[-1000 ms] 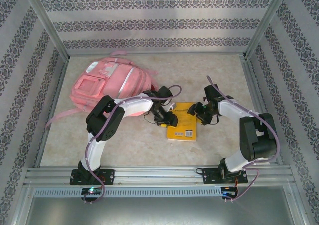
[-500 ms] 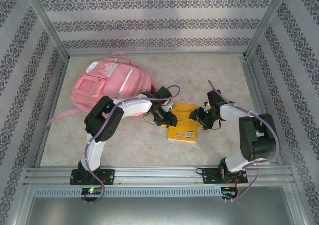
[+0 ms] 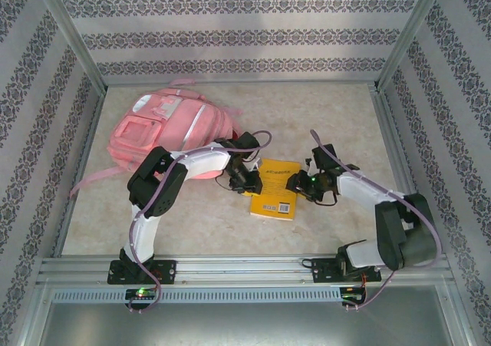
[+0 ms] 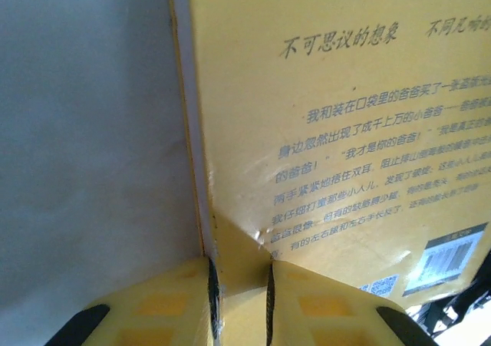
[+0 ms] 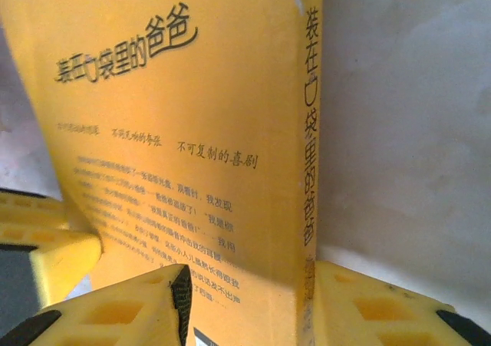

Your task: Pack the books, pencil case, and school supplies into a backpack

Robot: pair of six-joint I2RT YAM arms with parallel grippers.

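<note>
A: Mid-table, where is the yellow book?
B: It sits barcode side up over the table, between the two grippers. The pink backpack lies at the far left, apart from it.
A: How does the left gripper stand?
B: Its jaws are clamped on the book's left edge, partway along it, and the cover is creased just above them.
A: And the right gripper?
B: Its fingers straddle the spine on the book's right side. Whether they press it, one cannot tell.
</note>
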